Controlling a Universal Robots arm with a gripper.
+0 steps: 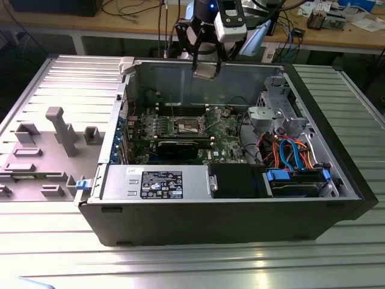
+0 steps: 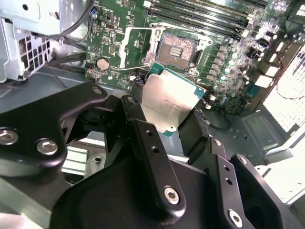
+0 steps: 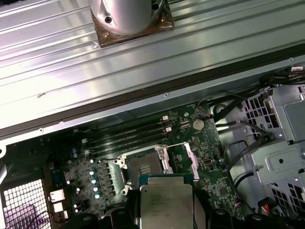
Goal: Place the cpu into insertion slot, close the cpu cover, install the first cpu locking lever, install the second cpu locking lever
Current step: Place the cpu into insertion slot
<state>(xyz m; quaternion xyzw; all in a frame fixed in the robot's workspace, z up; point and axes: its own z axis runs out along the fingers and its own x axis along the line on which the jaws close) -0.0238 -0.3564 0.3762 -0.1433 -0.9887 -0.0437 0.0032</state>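
Silver-topped and green-edged, the cpu is clamped between the two black fingers of the gripper. The fingers close on opposite edges of the chip. In both wrist views the metal top of the cpu faces the camera.

Position, exterior view: the gripper hangs over the open case, near its far wall and well above the green motherboard. The cpu is clear of the board.

Slot: uncovered, with its dark centre exposed and its silver rim visible. In the first wrist view the slot lies just past the held cpu.

Cover: swung off the slot and lying beside it, on the side toward the coin cell. Green board shows through its square window. In the first wrist view the cover sits between the slot and the coin cell.

Long black memory slots run along another side of the slot, toward the case wall.

Surroundings, exterior view:
- The case rests on a ribbed metal counter.
- A power supply lies along the near wall.
- A drive cage and orange and blue cables sit at the exterior view's right.
- A grey plastic fixture stands on the counter at the exterior view's left, outside the case.
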